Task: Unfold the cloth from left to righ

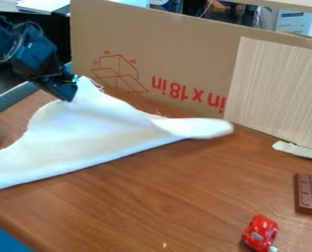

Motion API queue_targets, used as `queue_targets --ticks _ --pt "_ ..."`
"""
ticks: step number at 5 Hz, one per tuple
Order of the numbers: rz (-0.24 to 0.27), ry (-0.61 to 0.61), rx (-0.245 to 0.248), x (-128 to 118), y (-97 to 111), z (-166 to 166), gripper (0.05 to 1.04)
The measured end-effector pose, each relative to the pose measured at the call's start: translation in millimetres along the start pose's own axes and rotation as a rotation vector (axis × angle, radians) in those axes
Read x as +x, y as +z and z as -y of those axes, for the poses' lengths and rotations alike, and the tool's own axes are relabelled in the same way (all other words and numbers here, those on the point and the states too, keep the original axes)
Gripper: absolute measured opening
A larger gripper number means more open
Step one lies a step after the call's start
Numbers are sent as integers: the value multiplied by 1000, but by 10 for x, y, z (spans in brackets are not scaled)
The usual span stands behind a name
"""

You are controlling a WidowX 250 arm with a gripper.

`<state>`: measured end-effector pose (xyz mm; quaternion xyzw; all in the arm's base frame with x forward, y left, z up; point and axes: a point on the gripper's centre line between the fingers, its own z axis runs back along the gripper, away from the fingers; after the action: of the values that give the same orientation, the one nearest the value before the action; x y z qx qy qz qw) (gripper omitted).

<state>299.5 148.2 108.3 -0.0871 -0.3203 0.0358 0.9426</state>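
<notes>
At the far left, your gripper [69, 93] is holding the cloth [86, 135] by its raised far corner. The cloth is covering the table's [178, 197] left side, one end pointing right; the car [260, 232] is sitting at the near right.

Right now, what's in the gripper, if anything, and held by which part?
The black two-finger gripper holds the white fabric cloth by its raised peak, at the far edge near the cardboard.
</notes>
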Motion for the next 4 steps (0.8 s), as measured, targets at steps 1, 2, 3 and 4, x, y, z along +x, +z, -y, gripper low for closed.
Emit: queue_targets --ticks 1,2,3,4 --pt "-16 -59 -17 -230 16 148 49" --pt "-66 -142 -34 -557 -38 369 49" --pt "-150 -202 -25 -940 -89 594 49" --pt "-192 -230 -13 -1178 -45 770 49"
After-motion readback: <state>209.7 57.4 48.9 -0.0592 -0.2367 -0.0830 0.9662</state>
